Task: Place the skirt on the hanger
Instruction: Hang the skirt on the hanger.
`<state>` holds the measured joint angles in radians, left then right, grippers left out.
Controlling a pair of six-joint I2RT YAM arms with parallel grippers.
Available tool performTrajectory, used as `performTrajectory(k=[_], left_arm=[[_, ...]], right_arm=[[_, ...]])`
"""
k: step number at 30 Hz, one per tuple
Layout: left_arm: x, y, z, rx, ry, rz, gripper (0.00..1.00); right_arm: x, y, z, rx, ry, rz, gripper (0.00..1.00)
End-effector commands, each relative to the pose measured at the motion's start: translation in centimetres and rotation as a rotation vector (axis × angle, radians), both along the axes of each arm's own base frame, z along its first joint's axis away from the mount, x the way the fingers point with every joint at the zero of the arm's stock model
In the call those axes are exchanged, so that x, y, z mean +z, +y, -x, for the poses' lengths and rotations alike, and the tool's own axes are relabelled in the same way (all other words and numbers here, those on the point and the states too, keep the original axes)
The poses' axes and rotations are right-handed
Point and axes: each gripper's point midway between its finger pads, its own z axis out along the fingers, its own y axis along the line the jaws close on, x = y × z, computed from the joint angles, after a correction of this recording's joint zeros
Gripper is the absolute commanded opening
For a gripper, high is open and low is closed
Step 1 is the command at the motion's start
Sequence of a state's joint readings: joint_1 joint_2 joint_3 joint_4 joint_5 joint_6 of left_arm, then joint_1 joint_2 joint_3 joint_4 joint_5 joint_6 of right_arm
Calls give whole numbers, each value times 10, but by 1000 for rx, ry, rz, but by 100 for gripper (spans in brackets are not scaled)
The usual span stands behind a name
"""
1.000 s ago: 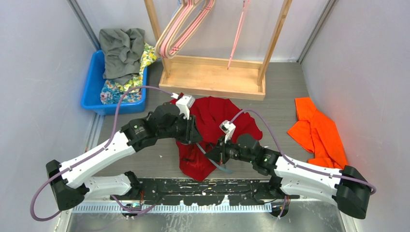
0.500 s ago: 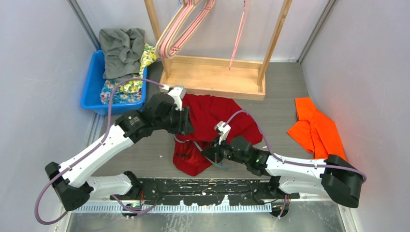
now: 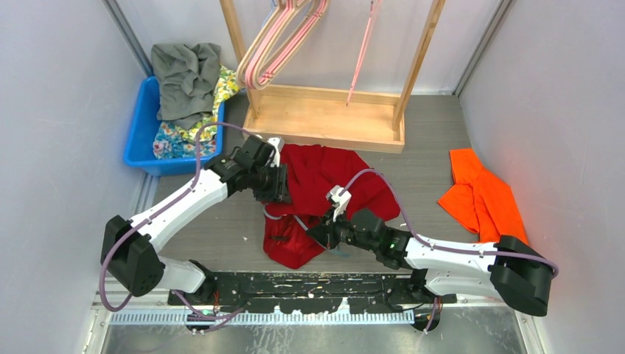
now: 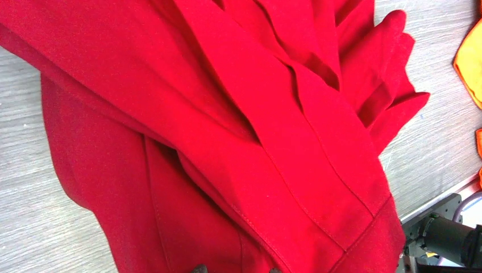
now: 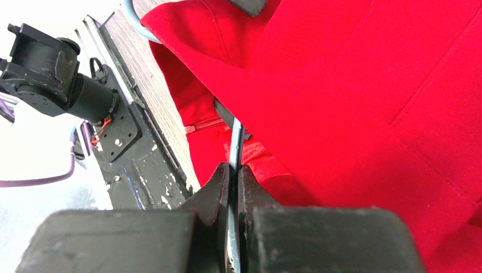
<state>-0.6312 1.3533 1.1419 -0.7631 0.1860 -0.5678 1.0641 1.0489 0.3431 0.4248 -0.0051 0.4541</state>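
Leftward the left pincer (image 3: 277, 187) has shifted over the red pleated skirt (image 3: 324, 177) — crumpled on the grey wood-grain table (image 3: 431, 136); its jaws are partly open. Right pincer (image 5: 234, 170) clamps the thin blue-grey hanger (image 5: 237, 139).

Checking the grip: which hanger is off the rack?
The blue hanger, clamped in the right tool at the skirt; the pink hangers hang on the rack.

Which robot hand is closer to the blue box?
Left. The left gripper is right of the blue box, over the skirt; the right gripper, pinching the hanger, is farther away.
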Motion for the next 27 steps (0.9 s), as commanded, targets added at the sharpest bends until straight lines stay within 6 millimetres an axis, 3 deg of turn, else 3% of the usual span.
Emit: performTrajectory(k=[1, 9, 12, 16, 17, 27], left_arm=[[7, -7, -2, -20, -19, 54, 42], [3, -2, 1, 7, 7, 79, 44], [-3, -5, 4, 12, 37, 112, 58], [-3, -4, 6, 34, 52, 151, 96], [-3, -2, 6, 46, 51, 156, 100], [-7, -14, -5, 99, 64, 251, 100]], right_arm=[[51, 8, -13, -28, -126, -139, 1], [62, 5, -13, -35, -149, -162, 1], [64, 4, -13, -39, -155, -166, 1], [65, 3, -13, -43, -160, -173, 1], [65, 2, -13, -44, -161, -175, 1], [70, 8, -13, -35, -165, -206, 1]])
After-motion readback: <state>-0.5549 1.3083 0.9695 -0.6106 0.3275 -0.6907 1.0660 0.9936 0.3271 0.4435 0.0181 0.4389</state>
